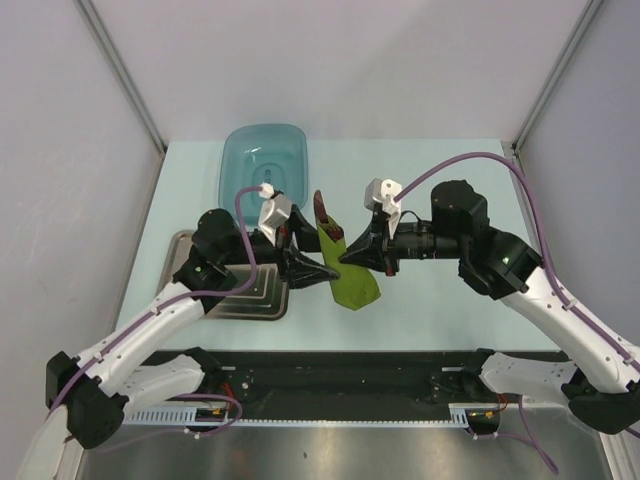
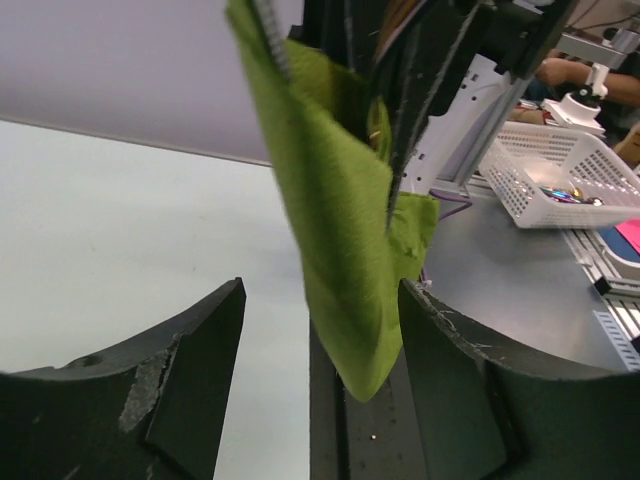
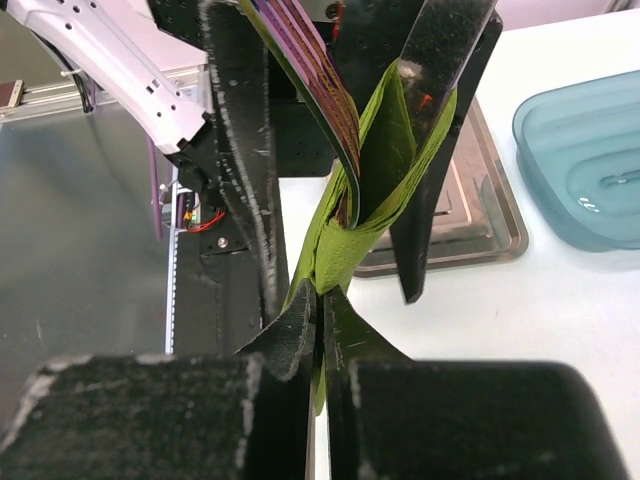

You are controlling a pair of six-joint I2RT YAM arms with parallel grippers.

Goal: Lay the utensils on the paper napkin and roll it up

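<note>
1. Napkin point(image 1: 352, 278), folded loosely, hangs above the bench point(image 1: 450, 300) between both pincers.
2. Right pincer point(image 3: 320, 312) is pressed together, pinching the napkin's lower fold.
3. Left pincer point(image 2: 320, 292) is spread, with the napkin dangling between its fingers.

There are two claws, left claw point(image 1: 318, 270) and right claw point(image 1: 352, 258). Between them is one green paper napkin point(image 1: 355, 285). Near the left claw are one steel tray point(image 1: 252, 302) and one teal basin point(image 1: 238, 165).
</note>
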